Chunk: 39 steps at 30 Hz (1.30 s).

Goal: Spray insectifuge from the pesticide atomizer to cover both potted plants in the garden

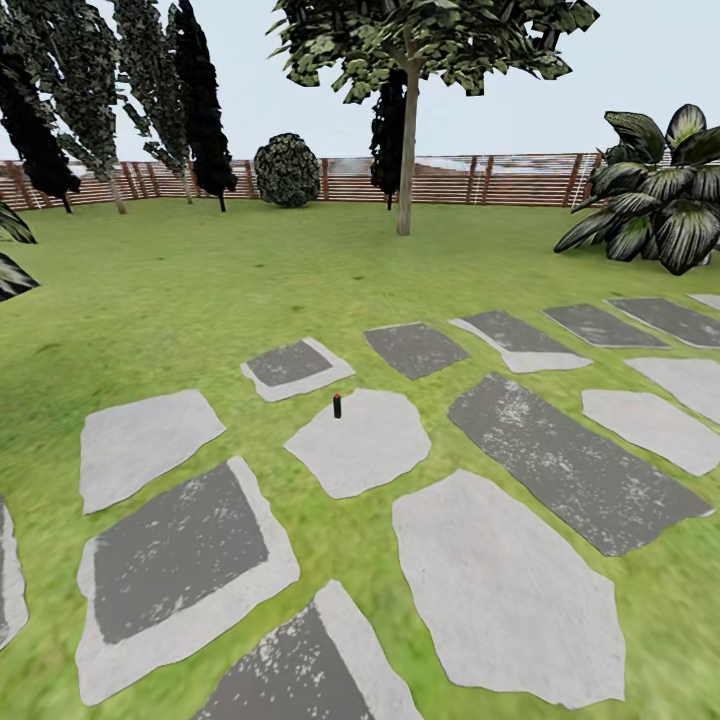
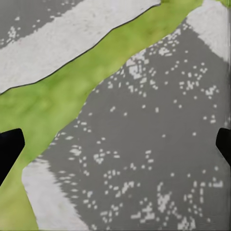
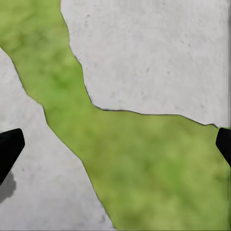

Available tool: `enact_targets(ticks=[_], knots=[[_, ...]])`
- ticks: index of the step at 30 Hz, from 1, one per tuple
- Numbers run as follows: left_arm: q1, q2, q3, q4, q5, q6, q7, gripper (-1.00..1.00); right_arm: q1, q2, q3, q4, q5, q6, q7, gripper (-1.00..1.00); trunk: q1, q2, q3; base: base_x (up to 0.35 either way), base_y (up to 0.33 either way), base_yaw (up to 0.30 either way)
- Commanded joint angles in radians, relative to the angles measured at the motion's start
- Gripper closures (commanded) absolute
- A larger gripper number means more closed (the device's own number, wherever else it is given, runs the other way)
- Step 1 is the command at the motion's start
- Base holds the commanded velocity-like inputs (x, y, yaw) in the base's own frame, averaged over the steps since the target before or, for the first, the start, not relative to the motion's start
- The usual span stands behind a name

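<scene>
- The pesticide atomizer [image 1: 337,405] shows as a small dark upright stem, standing at the far left edge of a pale stepping slab [image 1: 360,445] in the garden.
- Green lawn [image 1: 180,300] surrounds that slab; darker grey slabs [image 1: 570,465] lie to its right and beyond it.
- Far beyond the slab, a brown slatted fence [image 1: 450,180] closes the lawn, with a tree [image 1: 405,130] before it.
- My left hand [image 2: 115,144] hangs open above a speckled dark slab.
- My right hand [image 3: 115,144] hangs open over grass between pale slabs.
</scene>
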State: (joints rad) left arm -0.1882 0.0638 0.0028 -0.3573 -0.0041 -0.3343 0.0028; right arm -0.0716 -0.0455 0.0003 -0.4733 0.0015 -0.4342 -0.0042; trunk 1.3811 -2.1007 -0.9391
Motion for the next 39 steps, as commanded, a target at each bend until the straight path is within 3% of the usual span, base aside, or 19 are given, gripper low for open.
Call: enact_targets(ticks=[1,39], knots=[[0.000,0.000,0.000,0.000,0.000,-0.003,0.000,-1.00,-0.001,0.000,0.000,0.001,0.000,-0.003,0.000,-1.00,0.000,0.000,-0.001,0.281,-0.166,0.000],[0.000,0.000,0.000,0.001,0.000,-0.003,0.000,-1.00,-0.001,0.000,-0.001,0.001,-0.001,-0.003,0.000,-1.00,0.000,0.000,-0.001,0.281,-0.166,0.000]])
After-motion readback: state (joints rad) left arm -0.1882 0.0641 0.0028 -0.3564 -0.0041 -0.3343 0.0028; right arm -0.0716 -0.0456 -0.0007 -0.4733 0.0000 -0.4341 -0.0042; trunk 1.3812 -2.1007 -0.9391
